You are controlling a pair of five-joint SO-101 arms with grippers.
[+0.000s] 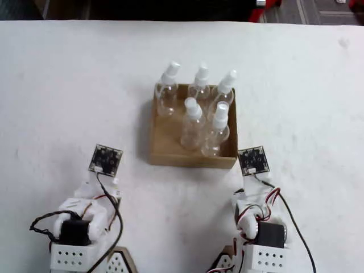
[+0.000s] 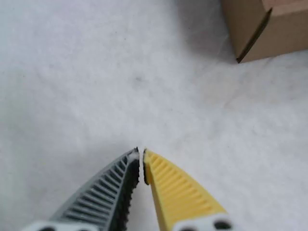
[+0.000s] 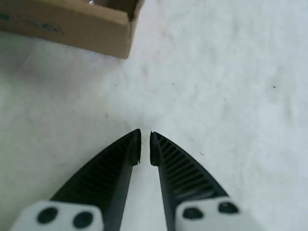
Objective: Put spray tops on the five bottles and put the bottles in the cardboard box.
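Note:
Several clear bottles (image 1: pixel 193 122) with white spray tops (image 1: pixel 193 107) stand upright in the open cardboard box (image 1: pixel 165 151) at the table's middle. The left arm (image 1: pixel 85 219) rests near the front edge, left of the box. Its gripper (image 2: pixel 141 155), one grey finger and one yellow, is shut over bare cloth, with a box corner (image 2: pixel 267 31) farther off. The right arm (image 1: pixel 259 222) rests at the front, right of the box. Its black-fingered gripper (image 3: pixel 145 137) is shut and holds nothing, and the box corner (image 3: pixel 115 33) lies beyond it.
A white cloth (image 1: pixel 68 91) covers the table. There is open room to the left, right and behind the box. A dark floor strip (image 1: pixel 142 8) runs past the far table edge.

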